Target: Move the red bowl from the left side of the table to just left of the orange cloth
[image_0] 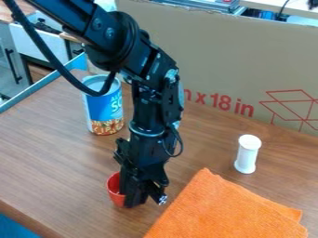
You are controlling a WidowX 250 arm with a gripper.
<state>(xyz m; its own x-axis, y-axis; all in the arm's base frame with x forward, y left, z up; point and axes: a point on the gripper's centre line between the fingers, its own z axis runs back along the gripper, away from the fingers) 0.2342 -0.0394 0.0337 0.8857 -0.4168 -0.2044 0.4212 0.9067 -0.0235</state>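
At 1 cup (114, 191) | 1 claw (144, 199) | 1 can (104, 108) | 1 cylinder (247, 155) | 1 cloth (227, 210)

The right side of the red cup (114, 191) is hidden behind the gripper (144, 201), and its inside is mostly covered, so its contents cannot be made out. The upper part of the blue-labelled can (102, 111) is crossed by the black cable (53, 61). The orange cloth (227, 211) is cut off by the bottom edge, and the arm (127, 42) by the top edge. The middle of the cardboard (214, 51) is partly covered by the arm, and its right end is cut off. Fine detail on the white container (247, 157) is blurred.
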